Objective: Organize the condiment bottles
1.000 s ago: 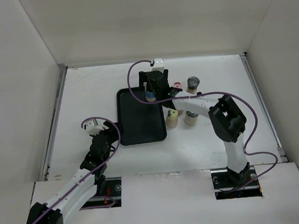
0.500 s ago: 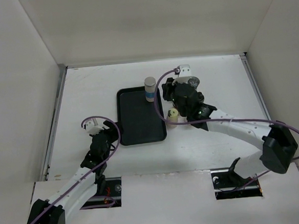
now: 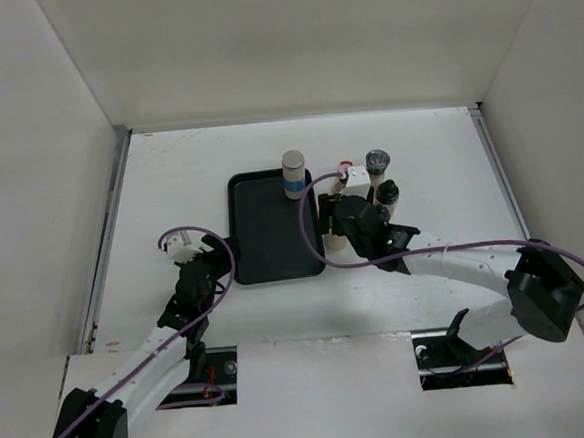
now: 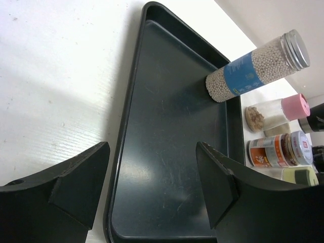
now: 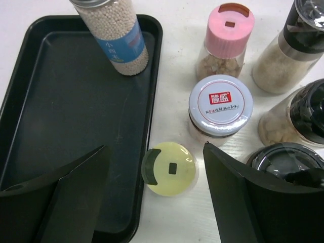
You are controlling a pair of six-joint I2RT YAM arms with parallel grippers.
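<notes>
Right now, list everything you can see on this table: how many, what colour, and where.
Tray: one, black, middle of the table.
Blue-labelled bottle: one, silver cap, pale beads, standing in the tray's far right corner.
Pink-capped jar: one, beige contents, on the table just right of the tray.
White-capped jar: one, red logo on the cap, just nearer than the pink one.
Yellow-capped bottle: one, pale yellow, beside the tray's right rim.
Dark-collared bottle: one, beige contents, far right of the cluster.
Dark-lidded jar: one, right of the white cap.
Black-lidded jar: one, nearest on the right.
Table: one, white.
Left end effector: black, open, at the tray's left rim.
Right end effector: black, open, above the yellow-capped bottle.
</notes>
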